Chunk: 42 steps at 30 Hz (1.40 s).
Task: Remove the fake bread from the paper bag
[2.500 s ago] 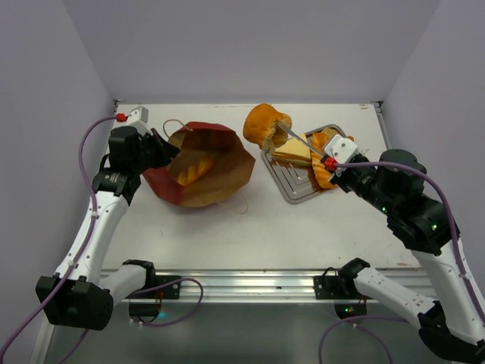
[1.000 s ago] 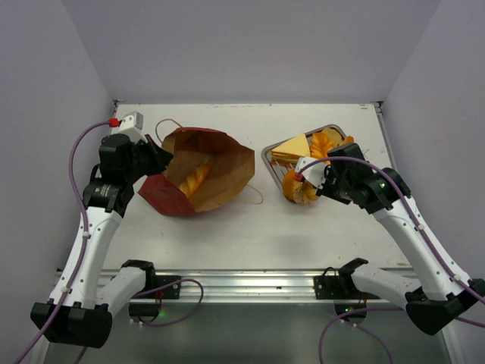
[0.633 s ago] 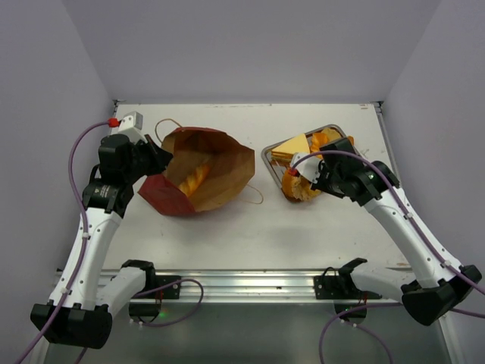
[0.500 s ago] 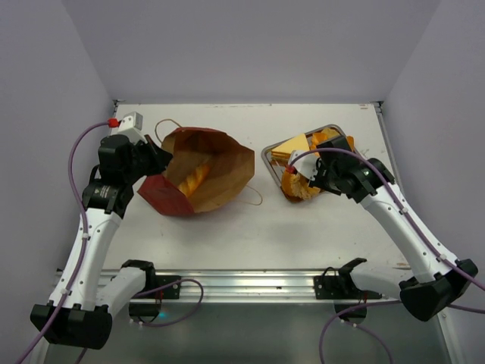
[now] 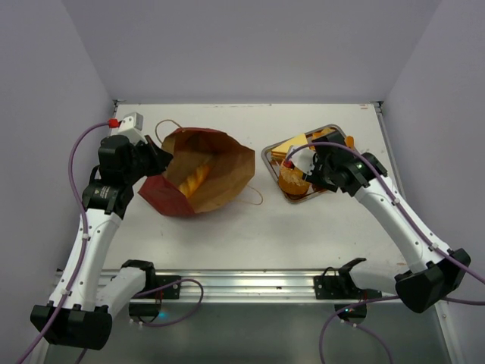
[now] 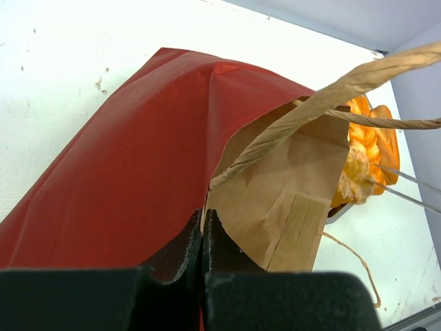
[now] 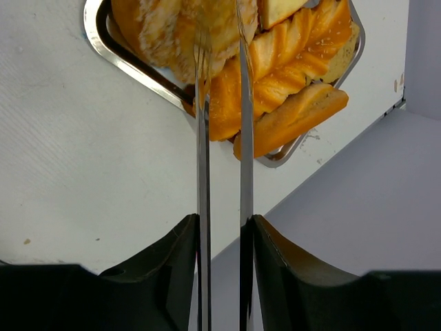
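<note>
White worktop (image 5: pixel 227 235) boxed by lilac walls. The bag (image 5: pixel 220 163) lies at 9 o'clock, mouth gaping, its rim pinched flat in the left claw (image 6: pixel 202 222). One loaf (image 5: pixel 194 176) lies inside it. At 3 o'clock the tray (image 5: pixel 270 155) carries the other bread (image 7: pixel 289 76). The right claw (image 7: pixel 220 224) grips the tongs (image 7: pixel 202 138), whose tips stand slightly parted over a roll (image 5: pixel 292 178). Best to let the tips spread clear of it, rise straight up, then enter the bag low along the loaf's length
</note>
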{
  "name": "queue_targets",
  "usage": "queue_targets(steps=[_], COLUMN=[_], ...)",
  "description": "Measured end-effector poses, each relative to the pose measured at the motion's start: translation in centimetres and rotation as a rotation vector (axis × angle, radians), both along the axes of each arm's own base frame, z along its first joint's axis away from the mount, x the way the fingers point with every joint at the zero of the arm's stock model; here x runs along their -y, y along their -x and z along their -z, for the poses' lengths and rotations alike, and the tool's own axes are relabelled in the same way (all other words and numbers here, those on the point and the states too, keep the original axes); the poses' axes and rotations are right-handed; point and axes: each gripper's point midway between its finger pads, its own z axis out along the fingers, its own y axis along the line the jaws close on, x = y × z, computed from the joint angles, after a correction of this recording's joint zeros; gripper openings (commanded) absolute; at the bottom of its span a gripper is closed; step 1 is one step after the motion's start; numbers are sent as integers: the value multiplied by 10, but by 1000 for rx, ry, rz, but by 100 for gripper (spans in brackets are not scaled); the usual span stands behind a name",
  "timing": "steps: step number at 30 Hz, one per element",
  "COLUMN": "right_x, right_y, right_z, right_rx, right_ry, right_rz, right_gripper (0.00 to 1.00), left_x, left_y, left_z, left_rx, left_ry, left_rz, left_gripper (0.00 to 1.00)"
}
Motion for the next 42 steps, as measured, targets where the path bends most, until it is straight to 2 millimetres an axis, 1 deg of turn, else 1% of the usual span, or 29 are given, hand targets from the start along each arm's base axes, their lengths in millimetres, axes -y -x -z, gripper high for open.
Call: queue_targets(steps=[6,14,20,24,29,34,39,42], right_x=[0,0,-13,-27,-49,-67,-79,-87], right_y=[-4,-7,-7,0,21,51,80,92], right_z=[-7,-17,-38,-53,-70,-88,-91,-89], right_rx=[21,42,77,85,48,16,-45,-96], right_ry=[-12,-44,-146,-245,-387,-502,-574,-610], right_rz=[7,14,-9,-39,-124,-242,-349,-400], right_gripper=[43,42,39,37,36,35,34,34], left_x=[0,1,4,7,14,26,32,33], left_y=[0,1,2,7,16,22,27,30], left_z=[0,0,2,7,8,21,30,35], left_rx=[2,2,15,49,111,134,138,132], left_ry=[-2,0,-29,-85,-143,-174,-174,-171], left_rz=[2,9,54,125,214,319,365,375], left_gripper=[0,0,0,0,0,0,0,0])
